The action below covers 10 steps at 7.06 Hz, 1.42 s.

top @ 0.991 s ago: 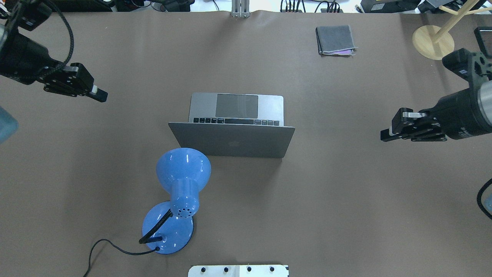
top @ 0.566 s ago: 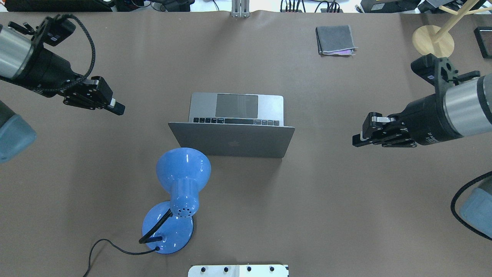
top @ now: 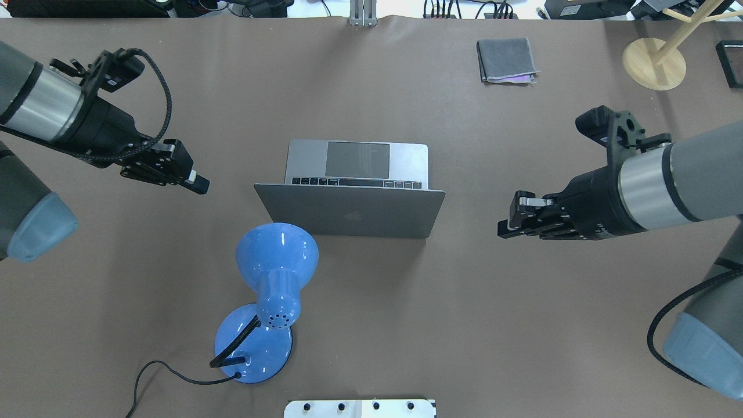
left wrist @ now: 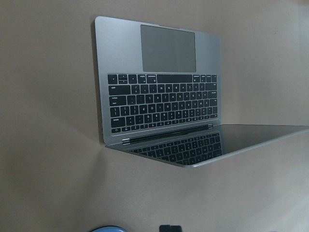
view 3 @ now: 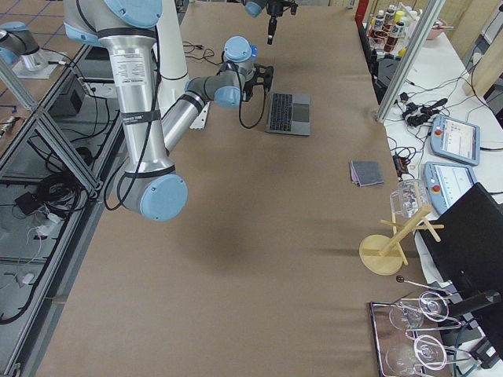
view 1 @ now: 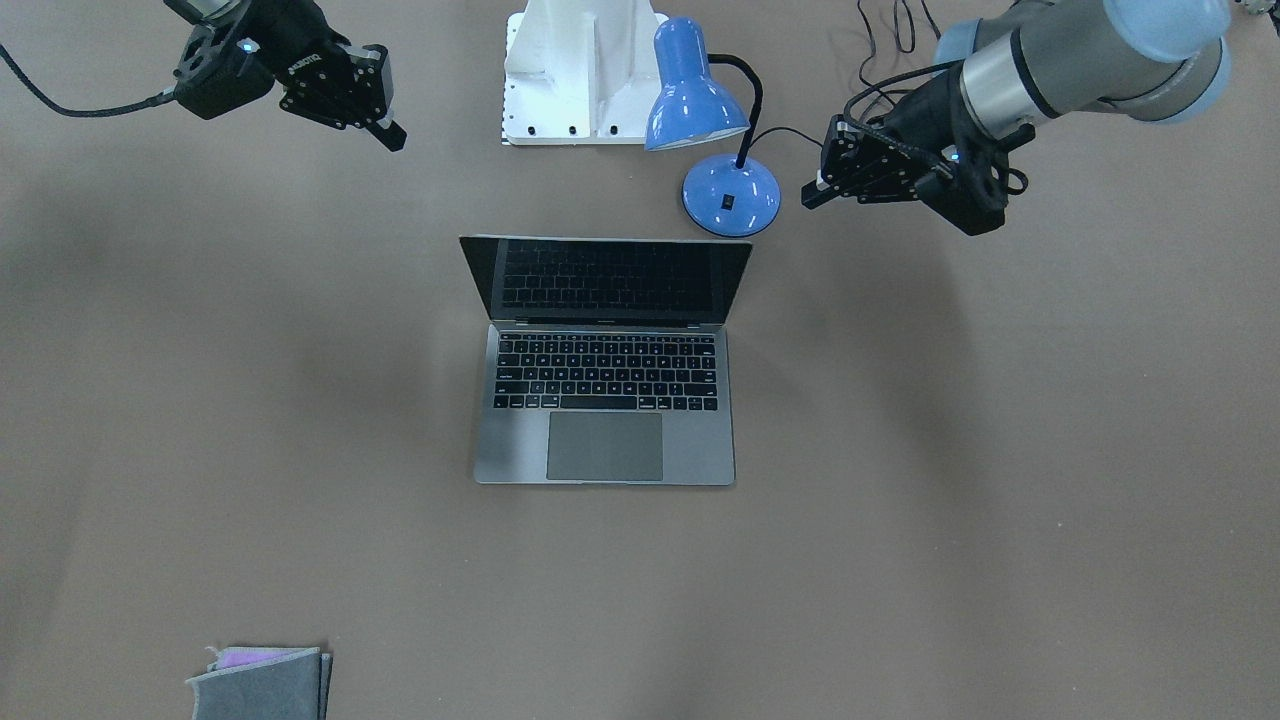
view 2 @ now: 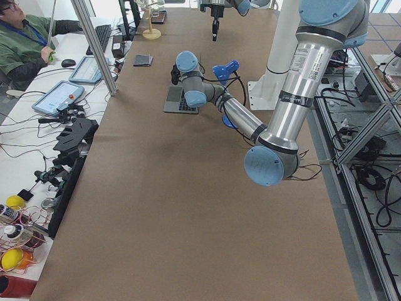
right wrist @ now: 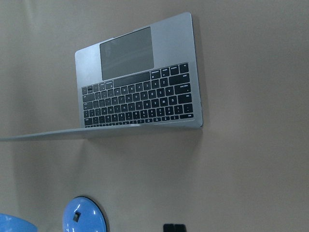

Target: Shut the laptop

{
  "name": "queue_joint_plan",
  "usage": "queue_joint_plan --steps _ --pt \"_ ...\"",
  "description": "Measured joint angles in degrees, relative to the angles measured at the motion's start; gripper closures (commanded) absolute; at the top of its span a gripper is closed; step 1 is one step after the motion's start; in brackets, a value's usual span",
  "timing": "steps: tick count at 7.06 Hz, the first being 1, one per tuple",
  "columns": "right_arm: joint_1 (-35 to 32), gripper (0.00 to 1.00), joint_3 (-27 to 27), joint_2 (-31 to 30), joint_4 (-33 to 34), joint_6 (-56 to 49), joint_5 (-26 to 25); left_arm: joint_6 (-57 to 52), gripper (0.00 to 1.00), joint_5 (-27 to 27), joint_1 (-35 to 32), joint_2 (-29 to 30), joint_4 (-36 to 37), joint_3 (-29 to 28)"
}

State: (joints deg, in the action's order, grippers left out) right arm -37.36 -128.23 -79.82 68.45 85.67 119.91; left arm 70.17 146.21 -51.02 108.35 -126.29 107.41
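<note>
- Laptop [top: 351, 212] sits mid-table, open. Its keyboard faces away from the robot and the back of its lid faces the robot. The lid stands steeply, a little past upright.
- Nothing touches the laptop, so I judge the closing not yet begun.
- Left gripper [top: 200, 186] hangs off the lid's left end, apart from it. Its fingers are pressed together and hold nothing.
- Right gripper [top: 502, 227] hangs off the lid's right end, also apart. Its fingers are likewise together and empty.
- Blue lamp [top: 276, 261] stands on the robot's side, with its shade just beside the lid's left corner.
- Risk: a left-arm sweep in behind the lid could clip the shade and tip the lamp.
- Risk: nothing pins the base. A push low on the lid could slide the laptop across the table [top: 522, 325] instead of folding it.
- Risk: a push at one end only could twist the laptop round.
- Risk: a fast follow-through could slam the lid, or trap a fingertip under it.
- Folded cloth [top: 506, 60] lies far off, so I judge it no hazard.
</note>
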Motion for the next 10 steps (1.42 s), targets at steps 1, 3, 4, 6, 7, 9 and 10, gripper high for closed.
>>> queue_joint_plan --steps 1,3,4,6,7,9,10 --pt "1.4 1.0 0.5 1.8 1.6 0.5 -1.8 0.5 1.0 -0.6 0.9 0.7 0.0 -0.4" --pt "4.1 1.0 2.4 7.0 6.2 1.9 -5.9 0.9 1.0 -2.5 3.2 1.1 -0.1 -0.6" --pt "5.2 1.0 3.8 9.1 7.1 2.7 -7.6 1.2 1.0 -3.2 4.3 1.1 -0.2 -0.6" --pt "5.9 1.0 6.1 11.8 7.5 3.2 -9.5 2.0 1.0 -4.2 5.2 1.6 -0.3 -0.6" --pt "5.7 1.0 7.3 12.7 7.6 3.3 -10.4 2.4 1.0 -4.4 5.4 1.9 -0.3 -0.6" --pt "5.1 1.0 9.7 13.7 7.6 3.3 -11.2 3.4 1.0 -5.9 6.4 2.8 -0.3 -0.9" --pt "4.9 1.0 10.6 14.0 7.5 3.2 -11.2 3.6 1.0 -7.3 7.5 3.2 -0.2 -1.0"
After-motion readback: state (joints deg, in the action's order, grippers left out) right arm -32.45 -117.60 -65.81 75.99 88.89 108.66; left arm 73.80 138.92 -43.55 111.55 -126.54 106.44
